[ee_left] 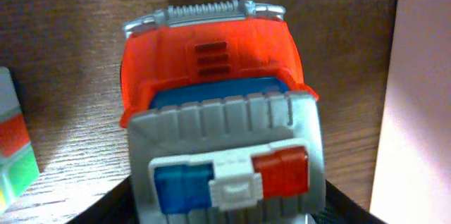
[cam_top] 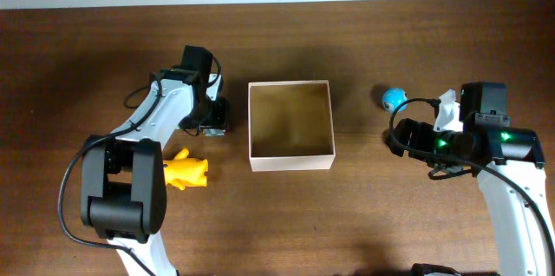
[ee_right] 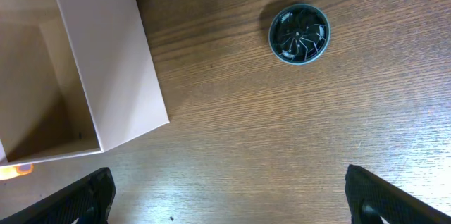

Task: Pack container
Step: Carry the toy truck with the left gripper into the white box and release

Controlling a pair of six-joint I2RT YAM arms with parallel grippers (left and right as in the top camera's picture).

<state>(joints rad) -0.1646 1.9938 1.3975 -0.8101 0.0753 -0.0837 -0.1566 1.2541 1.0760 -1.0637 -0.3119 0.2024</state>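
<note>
Container: nothing in it, truck goes first

It stands mid-table, open top up, tan floor bare. Left tool sits just beside its left wall with the toy truck between the fingers. Cannot tell whether they press on it. Judgement: seat the grip squarely on the grey body, lift above the wall, cross over, lower inside. Right tool spread wide, holding nothing. Yellow toy lies apart on the container's left. Blue round toy on its right, well apart.
</note>
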